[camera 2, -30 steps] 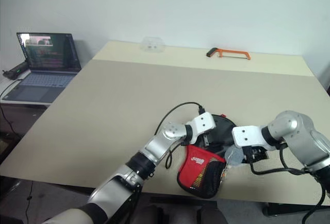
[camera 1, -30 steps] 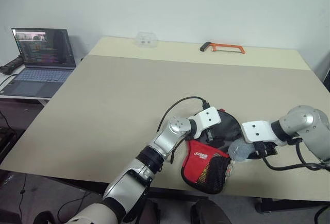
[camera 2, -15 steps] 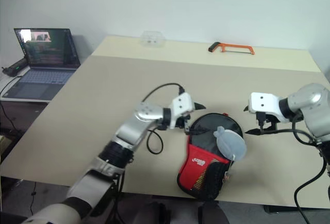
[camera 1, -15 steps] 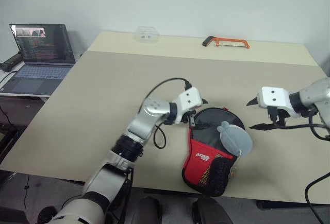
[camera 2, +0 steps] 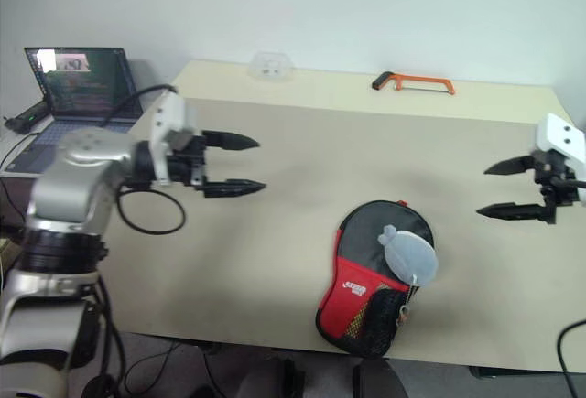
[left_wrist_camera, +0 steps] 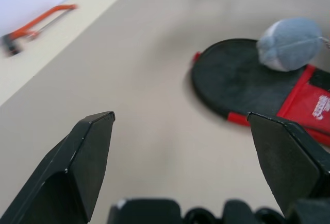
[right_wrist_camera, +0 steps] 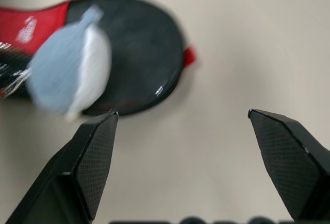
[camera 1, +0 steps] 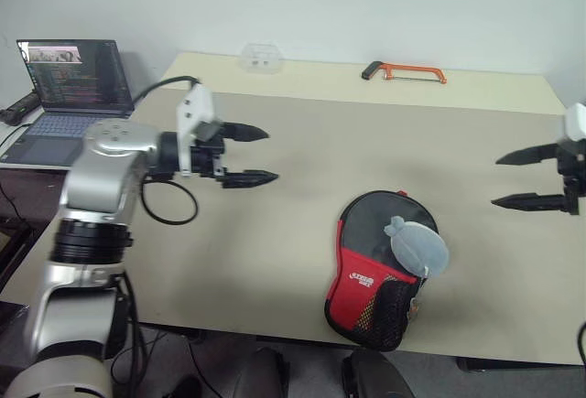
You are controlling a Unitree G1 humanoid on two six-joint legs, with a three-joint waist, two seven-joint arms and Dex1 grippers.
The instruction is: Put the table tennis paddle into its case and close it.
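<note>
Case [camera 1: 385, 270] between both spread grippers

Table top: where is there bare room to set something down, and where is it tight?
Bare: the wide stretch between the left gripper and the case, and the middle of the table up to the orange hacksaw. Also between the case and the right gripper. Tight: the near edge, where the case with its grey charm lies.

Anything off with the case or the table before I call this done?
Nothing stands out. The case lies flat near the table's front edge, charm resting on top. Both grippers, left and right, hang open, clear of it.
</note>
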